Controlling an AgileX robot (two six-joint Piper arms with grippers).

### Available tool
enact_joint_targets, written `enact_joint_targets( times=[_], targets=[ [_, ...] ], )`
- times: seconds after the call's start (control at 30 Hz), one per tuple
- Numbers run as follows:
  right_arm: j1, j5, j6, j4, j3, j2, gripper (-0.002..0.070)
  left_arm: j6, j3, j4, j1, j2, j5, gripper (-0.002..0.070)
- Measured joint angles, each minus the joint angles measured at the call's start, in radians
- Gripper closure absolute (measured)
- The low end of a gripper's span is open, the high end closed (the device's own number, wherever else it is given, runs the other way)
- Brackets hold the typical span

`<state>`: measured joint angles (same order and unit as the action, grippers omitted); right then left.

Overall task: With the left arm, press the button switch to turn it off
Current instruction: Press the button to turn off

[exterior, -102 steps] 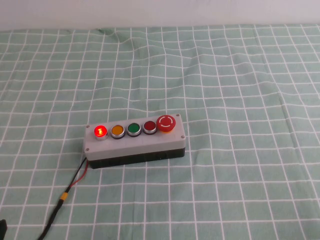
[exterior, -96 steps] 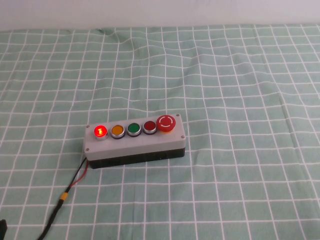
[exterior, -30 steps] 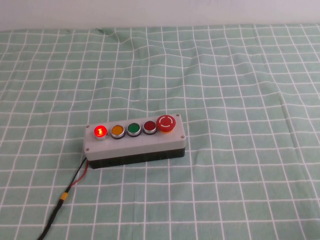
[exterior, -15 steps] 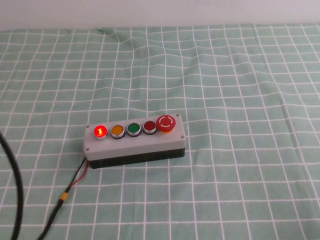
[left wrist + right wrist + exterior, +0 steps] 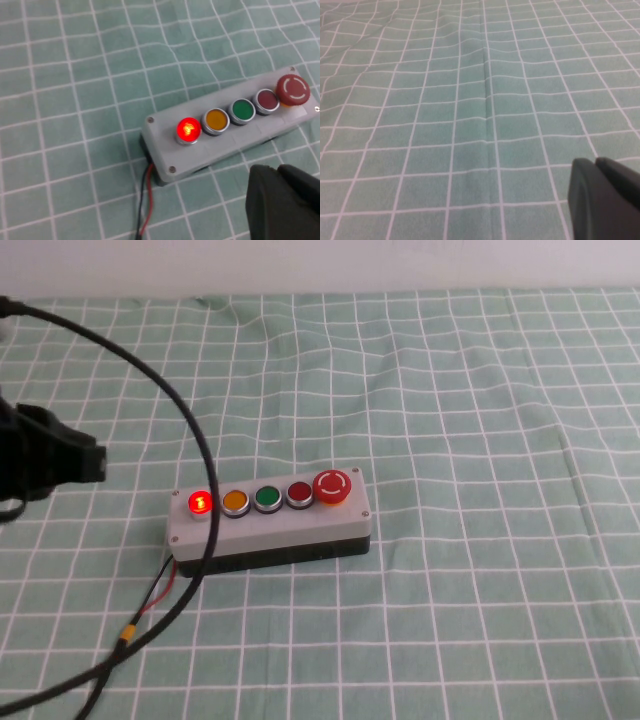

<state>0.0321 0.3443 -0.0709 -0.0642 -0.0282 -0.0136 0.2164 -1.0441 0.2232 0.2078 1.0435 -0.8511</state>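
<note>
Button switch (image 5: 188,130), glowing red, sits at the end of a five-button row on a grey box (image 5: 200,155) on the checked table (image 5: 480,390). My left tool (image 5: 285,202) hovers high above the table, left of the box, its fingers together, I judge to press with. My right tool (image 5: 605,200) is parked far off, fingers together.

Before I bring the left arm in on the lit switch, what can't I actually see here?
- Left tool: only a dark corner in the left wrist view; cut off in the high view.
- Right tool: same, right wrist view.
- Button switch: partly crossed by the black cable, high view.
- Grey box: far end cut off, left wrist view.
</note>
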Motion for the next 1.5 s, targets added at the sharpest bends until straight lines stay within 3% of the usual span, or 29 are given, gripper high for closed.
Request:
enact_joint_targets(
  times=[0.17,0.37,0.57,0.77,1.5],
  targets=[
    [0.000,0.000,0.000,0.000,0.000,0.000,0.0692,0.037,-0.007,0.104,0.000,0.143,0.006,0.0678],
    [0.000,0.000,0.000,0.000,0.000,0.000,0.0692,0.045,-0.025,0.108,0.057,0.305,0.037,0.0678],
    [0.000,0.000,0.000,0.000,0.000,0.000,0.0692,0.006,-0.111,0.026,0.126,0.428,0.037,0.0678],
    [0.000,0.000,0.000,0.000,0.000,0.000,0.0692,-0.099,-0.206,-0.087,0.130,0.525,0.002,0.0678],
    [0.000,0.000,0.000,0.000,0.000,0.000,0.0692,-0.121,-0.238,-0.126,0.130,0.678,-0.019,0.0677]
  ],
)
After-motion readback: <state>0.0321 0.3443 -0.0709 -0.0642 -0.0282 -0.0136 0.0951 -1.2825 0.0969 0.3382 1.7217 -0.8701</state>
